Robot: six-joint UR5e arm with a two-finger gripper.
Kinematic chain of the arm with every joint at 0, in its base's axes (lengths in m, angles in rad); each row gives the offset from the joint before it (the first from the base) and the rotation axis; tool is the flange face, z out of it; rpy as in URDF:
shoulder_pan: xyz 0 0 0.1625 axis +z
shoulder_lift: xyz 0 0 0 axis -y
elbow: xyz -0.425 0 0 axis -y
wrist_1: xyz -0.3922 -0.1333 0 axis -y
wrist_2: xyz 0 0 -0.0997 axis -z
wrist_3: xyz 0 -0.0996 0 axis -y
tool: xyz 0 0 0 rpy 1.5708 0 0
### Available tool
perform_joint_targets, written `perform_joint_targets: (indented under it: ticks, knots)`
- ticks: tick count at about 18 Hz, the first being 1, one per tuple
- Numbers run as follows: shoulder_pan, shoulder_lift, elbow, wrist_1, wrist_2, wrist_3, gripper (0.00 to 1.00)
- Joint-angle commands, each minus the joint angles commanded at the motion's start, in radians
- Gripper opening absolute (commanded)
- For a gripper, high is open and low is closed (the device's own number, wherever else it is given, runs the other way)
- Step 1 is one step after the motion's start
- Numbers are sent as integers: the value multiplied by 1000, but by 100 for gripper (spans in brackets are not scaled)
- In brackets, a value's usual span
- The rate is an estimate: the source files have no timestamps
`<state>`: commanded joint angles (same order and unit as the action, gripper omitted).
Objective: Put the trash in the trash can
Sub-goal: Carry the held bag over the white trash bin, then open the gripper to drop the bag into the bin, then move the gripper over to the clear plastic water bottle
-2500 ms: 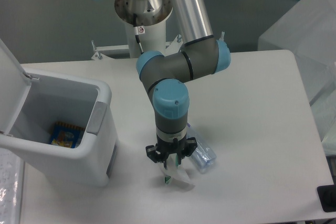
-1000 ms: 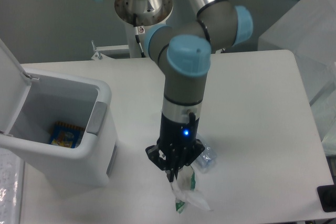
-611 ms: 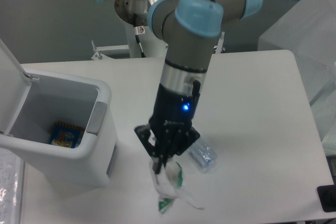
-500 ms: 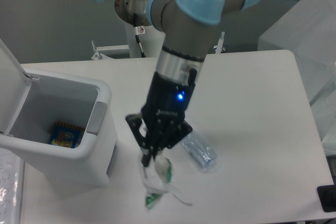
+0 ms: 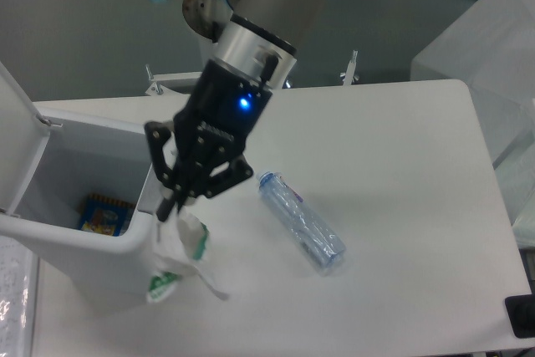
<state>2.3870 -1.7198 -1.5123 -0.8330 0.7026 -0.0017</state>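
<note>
The white table [image 5: 401, 156] fills most of the view. At its nine o'clock edge stands the trash can [image 5: 92, 232], lid open, with a blue and yellow packet [image 5: 102, 213] lying inside. The gripper [image 5: 167, 206] hangs over the can's near right wall, fingers pinched on a crumpled white and green wrapper [image 5: 180, 261] dangling below. A clear plastic bottle [image 5: 301, 221] lies on the table at about three o'clock from the gripper, well apart from it.
</note>
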Motion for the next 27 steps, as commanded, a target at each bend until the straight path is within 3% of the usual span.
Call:
perform_joint_targets:
  ticks: [6, 12, 13, 14, 15, 16, 17, 18, 24, 27]
  knots:
    - [-11, 123, -189, -2, 0, 140, 21]
    - [-34, 131, -200, -2, 0, 141, 21]
    - [-35, 129, -197, 0, 0, 143, 32]
    - [-35, 125, -189, 0, 2, 141, 35]
    - [-34, 118, -175, 0, 2, 147, 49]
    - [-23, 112, -155, 2, 5, 170, 80]
    - [-8, 100, -141, 0, 11, 184, 93]
    - [18, 92, -131, 0, 12, 177, 99]
    - [150, 51, -143, 0, 24, 183, 100]
    - [165, -7, -128, 0, 182, 169, 100]
